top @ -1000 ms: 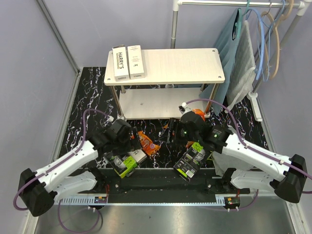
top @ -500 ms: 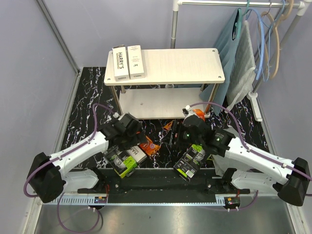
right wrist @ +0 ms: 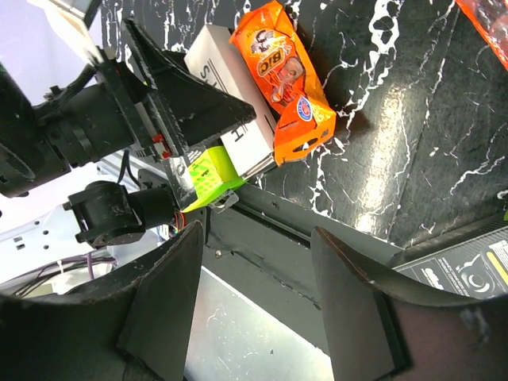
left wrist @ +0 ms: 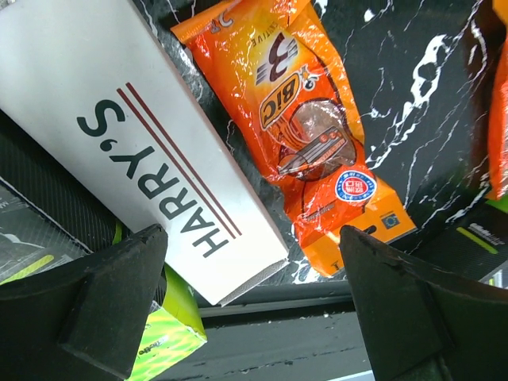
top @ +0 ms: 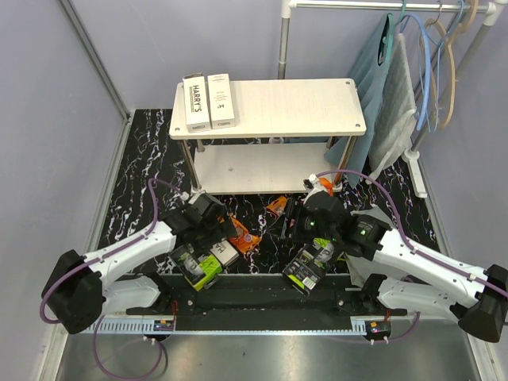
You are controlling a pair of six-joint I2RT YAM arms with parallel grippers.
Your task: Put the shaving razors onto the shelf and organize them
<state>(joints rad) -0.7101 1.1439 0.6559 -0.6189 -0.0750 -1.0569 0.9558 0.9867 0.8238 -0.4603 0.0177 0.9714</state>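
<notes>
Two white HARRY'S boxes (top: 208, 100) lie side by side on the left end of the shelf's top board (top: 294, 107). On the black floor a third HARRY'S box (left wrist: 135, 135) lies next to an orange BIC pack (left wrist: 309, 135), the box partly over a lime-green blister pack (left wrist: 171, 333). My left gripper (left wrist: 254, 317) hovers open and empty just above the box's near end. It also shows in the top view (top: 216, 228). My right gripper (right wrist: 254, 317) is open and empty over the floor's near edge. The same orange pack (right wrist: 286, 79) and box (right wrist: 230, 103) lie ahead of it.
Another orange pack (top: 278, 206) lies before the shelf's lower board (top: 246, 168). A second black-and-green blister pack (top: 309, 266) lies under my right arm. A black base rail (top: 262, 298) runs along the near edge. A clothes rail with hangers and cloths (top: 413, 71) stands at the right.
My left gripper has moved right and then nearer, down over the floor box and orange pack. My right gripper has shifted slightly right and nearer. Both stay open.
</notes>
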